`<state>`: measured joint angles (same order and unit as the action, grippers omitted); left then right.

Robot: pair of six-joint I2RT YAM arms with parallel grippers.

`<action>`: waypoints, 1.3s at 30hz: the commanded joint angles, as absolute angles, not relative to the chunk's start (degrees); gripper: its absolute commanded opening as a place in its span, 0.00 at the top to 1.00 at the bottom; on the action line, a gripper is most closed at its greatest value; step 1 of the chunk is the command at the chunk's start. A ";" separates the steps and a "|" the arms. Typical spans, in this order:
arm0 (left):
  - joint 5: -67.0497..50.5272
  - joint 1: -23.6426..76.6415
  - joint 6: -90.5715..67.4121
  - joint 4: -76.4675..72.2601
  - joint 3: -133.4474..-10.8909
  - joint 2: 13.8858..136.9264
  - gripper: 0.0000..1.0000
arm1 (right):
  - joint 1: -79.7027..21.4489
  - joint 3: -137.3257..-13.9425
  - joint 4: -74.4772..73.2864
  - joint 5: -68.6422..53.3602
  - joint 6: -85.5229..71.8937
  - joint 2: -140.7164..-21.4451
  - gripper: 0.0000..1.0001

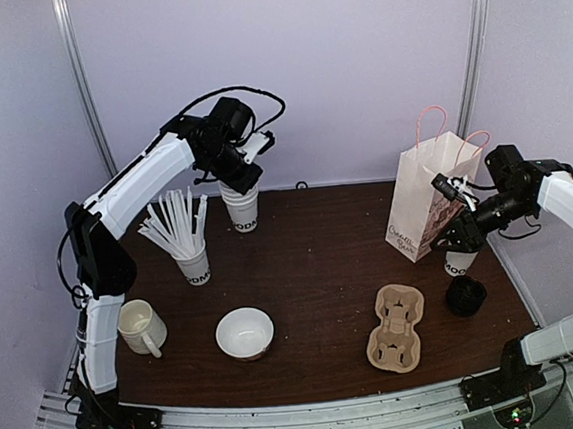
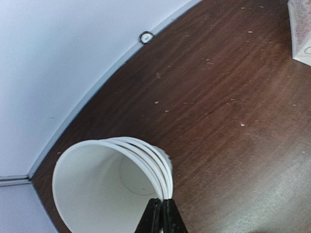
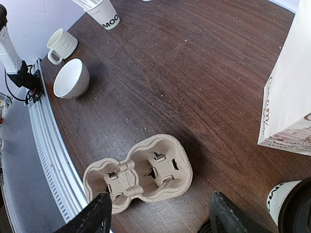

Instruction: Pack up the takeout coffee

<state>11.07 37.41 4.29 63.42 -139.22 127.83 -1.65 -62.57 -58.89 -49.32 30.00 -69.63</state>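
Right gripper [image 3: 162,199] hangs wide open and empty beside the paper bag [image 3: 291,87], a lidded coffee cup [image 3: 278,196] just outside its jaws and the pulp cup carrier [image 3: 141,174] nearby, but moving the cup stack with the left gripper seems the step in hand, and next the right one must straddle the lidded cup squarely.

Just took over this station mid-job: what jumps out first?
The left gripper sits shut at the rim of the stack of lidless cups at the table's back. On the right, the open right gripper hovers beside a lidded takeout cup, the pulp carrier empty nearby.
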 commanded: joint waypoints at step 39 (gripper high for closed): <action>11.08 37.18 2.42 67.71 -145.22 129.86 1.00 | -2.12 -61.62 -58.00 -50.62 29.57 -68.21 0.28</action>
